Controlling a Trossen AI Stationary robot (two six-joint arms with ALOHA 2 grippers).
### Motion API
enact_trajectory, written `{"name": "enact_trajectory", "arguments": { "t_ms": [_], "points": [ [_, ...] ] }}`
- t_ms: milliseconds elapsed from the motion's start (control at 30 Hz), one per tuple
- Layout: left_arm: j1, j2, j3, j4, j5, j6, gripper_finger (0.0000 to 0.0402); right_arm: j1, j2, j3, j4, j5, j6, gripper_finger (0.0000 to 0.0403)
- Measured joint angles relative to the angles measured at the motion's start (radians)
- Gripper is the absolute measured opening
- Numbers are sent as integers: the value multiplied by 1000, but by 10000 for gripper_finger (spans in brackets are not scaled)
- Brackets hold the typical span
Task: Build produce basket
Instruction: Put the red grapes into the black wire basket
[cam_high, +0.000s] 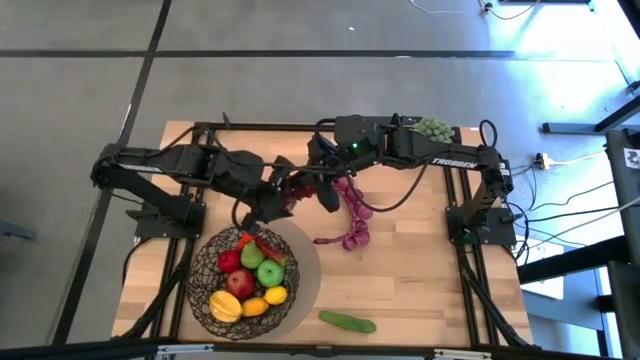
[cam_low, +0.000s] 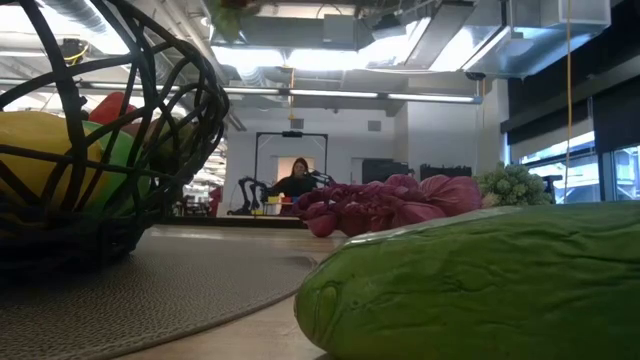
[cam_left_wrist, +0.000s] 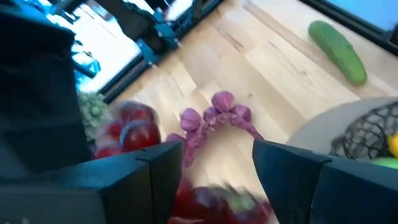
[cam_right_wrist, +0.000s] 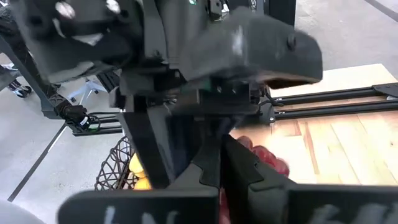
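Overhead, the basket (cam_high: 243, 282) sits on a grey mat (cam_high: 305, 270) at the table's front left, holding apples, yellow fruits and a chili. The left gripper (cam_high: 283, 197) is just behind the basket, part open around a dark-red grape bunch (cam_high: 297, 189). The right gripper (cam_high: 325, 162) hangs close beside it, fingers together. A purple garlic braid (cam_high: 352, 222) lies mid-table, a cucumber (cam_high: 347, 321) at the front edge, green grapes (cam_high: 433, 127) at the back right.

At table level, the cucumber (cam_low: 480, 285) fills the foreground beside the basket (cam_low: 110, 130).

In the left wrist view, red grapes (cam_left_wrist: 211, 202) sit between the fingers (cam_left_wrist: 149, 171).

In the right wrist view, the left arm blocks most of the picture.
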Motion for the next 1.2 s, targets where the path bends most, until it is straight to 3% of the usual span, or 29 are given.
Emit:
{"name": "enact_trajectory", "arguments": {
  "t_ms": [333,533,800,1100,1200],
  "points": [
    [-8,8,1,-1,-32,-61,187,0,0,0,0,41,1,0],
    [-54,0,1,-53,-131,-190,187,-6,0,-1,27,43,1,0],
    [-117,0,1,-65,-284,-218,187,-25,-1,-1,63,42,-2,0],
    [-107,3,1,-73,-314,-246,187,-31,-1,-1,119,42,-24,0],
    [-107,11,1,-74,-371,-245,187,-31,-1,-1,126,42,-27,0]
  ]
}}
